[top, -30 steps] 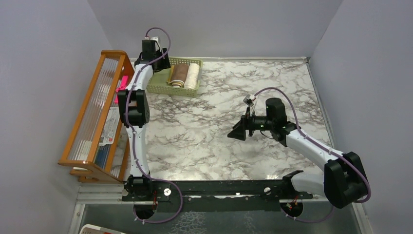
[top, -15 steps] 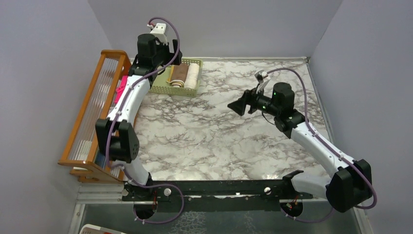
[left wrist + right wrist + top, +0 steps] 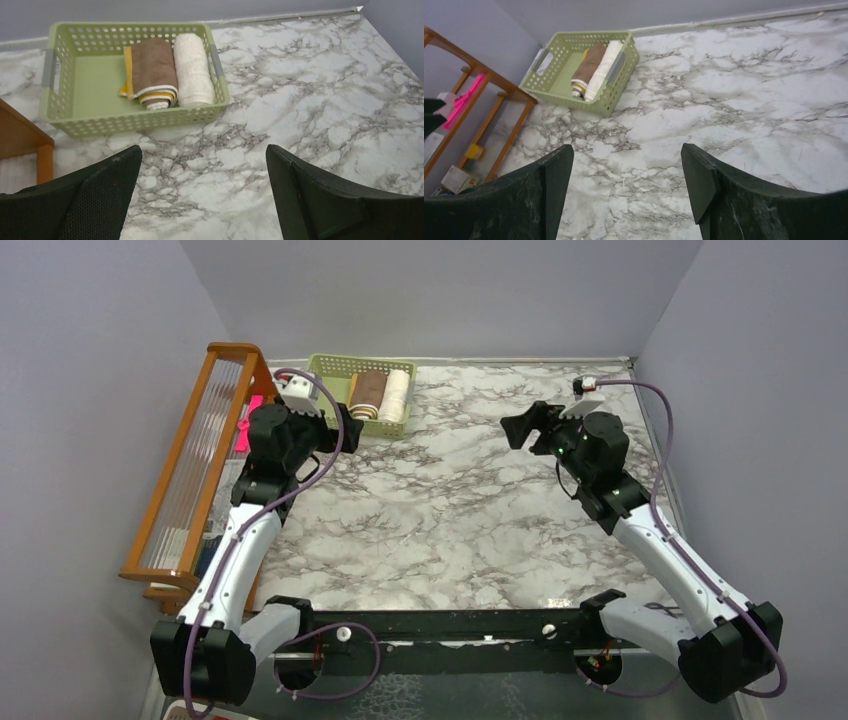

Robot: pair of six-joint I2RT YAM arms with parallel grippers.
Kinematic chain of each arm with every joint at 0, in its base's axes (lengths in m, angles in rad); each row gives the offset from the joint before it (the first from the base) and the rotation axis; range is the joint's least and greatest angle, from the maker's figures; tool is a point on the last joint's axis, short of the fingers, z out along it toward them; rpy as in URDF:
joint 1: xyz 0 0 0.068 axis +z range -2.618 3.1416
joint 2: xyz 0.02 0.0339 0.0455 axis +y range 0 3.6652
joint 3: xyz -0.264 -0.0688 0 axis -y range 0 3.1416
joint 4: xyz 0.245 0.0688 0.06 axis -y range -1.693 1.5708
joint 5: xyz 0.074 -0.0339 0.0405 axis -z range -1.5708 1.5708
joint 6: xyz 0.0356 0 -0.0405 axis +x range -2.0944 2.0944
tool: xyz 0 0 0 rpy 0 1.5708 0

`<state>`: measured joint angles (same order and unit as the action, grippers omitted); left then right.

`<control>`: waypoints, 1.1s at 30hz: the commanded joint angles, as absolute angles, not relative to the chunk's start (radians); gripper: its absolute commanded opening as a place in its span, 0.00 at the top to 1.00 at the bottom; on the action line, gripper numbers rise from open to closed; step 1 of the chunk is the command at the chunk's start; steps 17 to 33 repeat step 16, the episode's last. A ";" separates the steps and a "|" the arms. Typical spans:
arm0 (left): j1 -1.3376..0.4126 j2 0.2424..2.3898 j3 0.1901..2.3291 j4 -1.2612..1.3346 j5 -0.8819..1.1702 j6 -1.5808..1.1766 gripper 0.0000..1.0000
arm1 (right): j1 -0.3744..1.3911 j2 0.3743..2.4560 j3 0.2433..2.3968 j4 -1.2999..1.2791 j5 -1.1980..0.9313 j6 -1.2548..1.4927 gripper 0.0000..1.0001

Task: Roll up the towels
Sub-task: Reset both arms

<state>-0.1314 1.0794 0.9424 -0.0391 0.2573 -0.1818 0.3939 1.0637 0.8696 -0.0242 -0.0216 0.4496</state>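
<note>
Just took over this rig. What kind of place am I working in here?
Probably a robot test booth, not a real home: a marble-look table boxed in by bare grey walls, a green basket holding two rolled towels, a wooden rack at its left edge.

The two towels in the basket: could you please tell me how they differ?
The brown towel is brown outside, with yellow and white layers at its end; the cream towel is plain cream throughout. The brown towel lies toward the middle of the basket; the cream towel lies against its right-hand wall. Both are rolled, lying side by side and touching.
</note>
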 commanded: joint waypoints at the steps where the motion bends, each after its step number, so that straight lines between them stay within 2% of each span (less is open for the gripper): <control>1: -0.130 0.975 0.850 -0.002 0.315 -0.228 0.02 | 0.402 1.010 0.873 -0.044 0.106 0.387 0.20; 9: -0.130 0.931 0.835 -0.033 0.311 -0.203 0.01 | 0.403 1.001 0.874 -0.051 0.091 0.366 0.20; 13: -0.130 0.921 0.828 -0.043 0.311 -0.200 0.01 | 0.403 0.990 0.852 -0.026 0.049 0.341 0.30; 16: -0.130 0.908 0.828 -0.054 0.305 -0.196 0.01 | 0.401 0.996 0.871 -0.051 0.066 0.355 0.27; 33: -0.130 0.908 0.828 -0.054 0.305 -0.196 0.01 | 0.401 0.996 0.871 -0.051 0.066 0.355 0.27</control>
